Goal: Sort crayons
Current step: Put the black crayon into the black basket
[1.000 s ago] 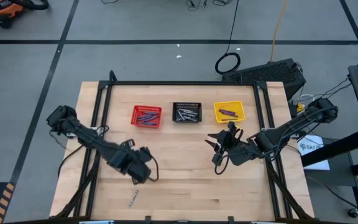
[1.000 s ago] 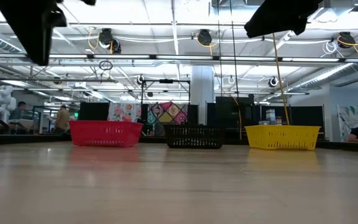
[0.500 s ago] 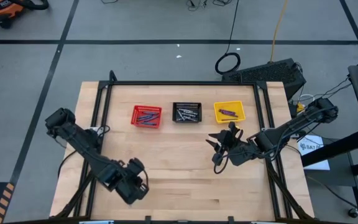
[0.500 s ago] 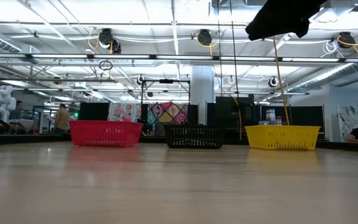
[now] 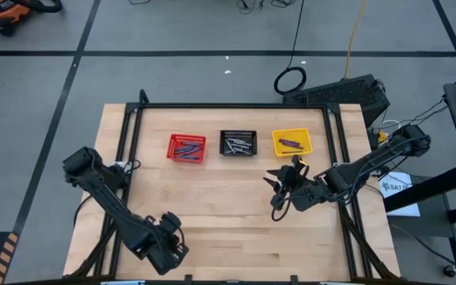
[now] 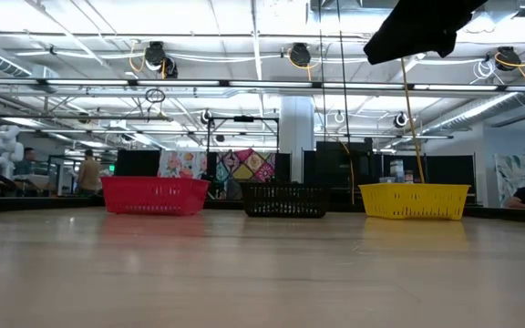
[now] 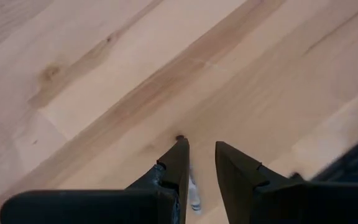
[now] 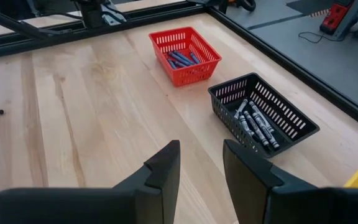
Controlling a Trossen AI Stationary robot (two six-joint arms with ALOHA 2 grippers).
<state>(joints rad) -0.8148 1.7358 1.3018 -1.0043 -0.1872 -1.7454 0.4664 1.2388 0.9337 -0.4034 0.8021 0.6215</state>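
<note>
Your left gripper (image 5: 167,255) has swung from mid-desk down to the near edge of the desk (image 5: 236,229) in the last second, right over where the lone grey crayon (image 7: 193,194) was lying. Its fingers (image 7: 178,163) are released, a small gap between them, hovering above that crayon but not grasping it. Your right gripper (image 5: 279,184) is parked in front of the yellow basket (image 5: 292,142), fingers apart, empty. The other crayons sit in the red basket (image 5: 187,148), black basket (image 5: 237,143) and yellow one.
</note>
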